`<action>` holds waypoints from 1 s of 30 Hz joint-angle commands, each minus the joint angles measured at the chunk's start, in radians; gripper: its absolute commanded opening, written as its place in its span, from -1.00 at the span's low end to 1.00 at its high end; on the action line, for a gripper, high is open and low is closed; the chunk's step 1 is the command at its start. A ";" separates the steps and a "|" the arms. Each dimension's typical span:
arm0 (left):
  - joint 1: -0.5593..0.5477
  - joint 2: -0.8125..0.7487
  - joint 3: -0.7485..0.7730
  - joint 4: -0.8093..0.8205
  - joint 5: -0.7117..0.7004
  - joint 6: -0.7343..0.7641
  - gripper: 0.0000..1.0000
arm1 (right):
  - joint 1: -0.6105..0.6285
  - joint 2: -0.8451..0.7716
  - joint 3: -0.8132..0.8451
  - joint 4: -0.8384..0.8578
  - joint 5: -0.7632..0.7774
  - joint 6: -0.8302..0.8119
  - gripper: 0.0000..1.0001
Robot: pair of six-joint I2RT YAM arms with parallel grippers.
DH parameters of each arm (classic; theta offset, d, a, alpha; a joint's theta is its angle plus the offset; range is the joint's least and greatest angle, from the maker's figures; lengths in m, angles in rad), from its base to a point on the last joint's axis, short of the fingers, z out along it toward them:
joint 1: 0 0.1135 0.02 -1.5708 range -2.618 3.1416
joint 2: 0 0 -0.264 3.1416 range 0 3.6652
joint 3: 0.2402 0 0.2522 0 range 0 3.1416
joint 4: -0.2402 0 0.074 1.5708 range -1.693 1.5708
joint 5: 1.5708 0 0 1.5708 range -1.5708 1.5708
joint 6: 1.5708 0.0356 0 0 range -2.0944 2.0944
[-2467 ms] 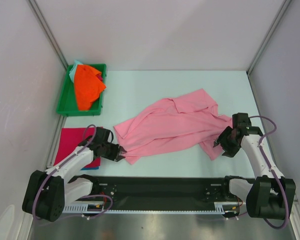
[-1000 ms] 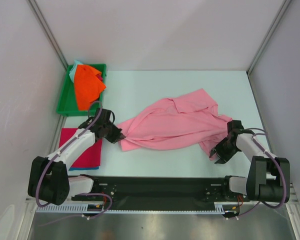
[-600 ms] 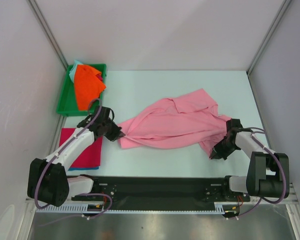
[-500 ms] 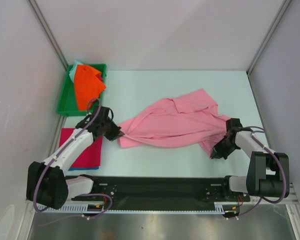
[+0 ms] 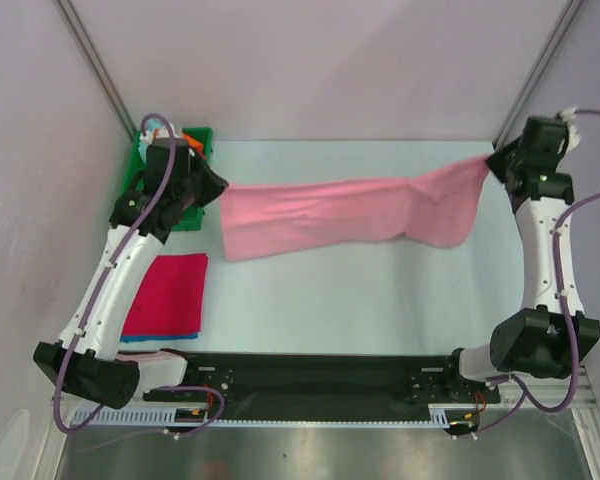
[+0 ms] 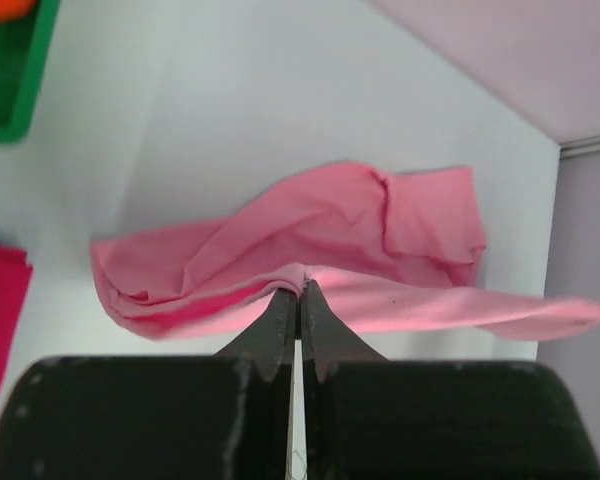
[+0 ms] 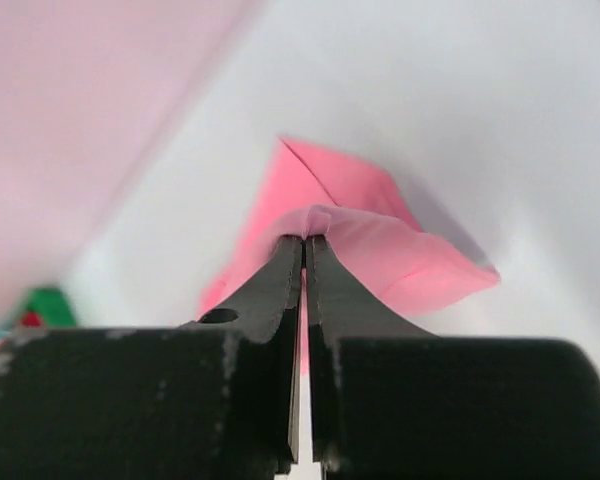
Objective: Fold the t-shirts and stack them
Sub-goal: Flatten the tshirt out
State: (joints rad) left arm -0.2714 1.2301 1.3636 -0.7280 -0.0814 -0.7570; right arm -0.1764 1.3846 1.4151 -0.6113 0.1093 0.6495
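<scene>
A pink t-shirt (image 5: 350, 212) hangs stretched in the air between both arms, above the white table. My left gripper (image 5: 216, 190) is shut on its left end, high up near the green bin. In the left wrist view the pinched fold sits at the closed tips of that gripper (image 6: 299, 288), with the pink t-shirt (image 6: 380, 250) spreading beyond. My right gripper (image 5: 492, 160) is shut on the shirt's right end, raised by the back right corner. The right wrist view shows this gripper (image 7: 305, 240) closed on pink cloth (image 7: 380, 245). A folded red t-shirt (image 5: 167, 293) lies at the left, on top of a blue one.
A green bin (image 5: 143, 175) at the back left holds an orange garment, mostly hidden behind my left arm. White walls with metal corner posts (image 5: 535, 75) enclose the table. A black rail (image 5: 320, 375) runs along the near edge.
Both arms rose and swung outward, lifting the pink t-shirt off the table and pulling it taut. The right gripper closed on the shirt's edge before lifting.
</scene>
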 commanded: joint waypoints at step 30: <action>0.008 -0.354 0.513 0.483 0.388 0.472 -0.99 | -0.040 -0.549 0.426 0.673 -0.099 -0.214 -1.00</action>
State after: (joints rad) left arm -0.2707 0.8211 1.9282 -0.2668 0.3035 -0.2970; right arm -0.2287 0.7902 1.8824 0.0631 0.0174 0.4831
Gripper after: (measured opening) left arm 0.011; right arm 0.011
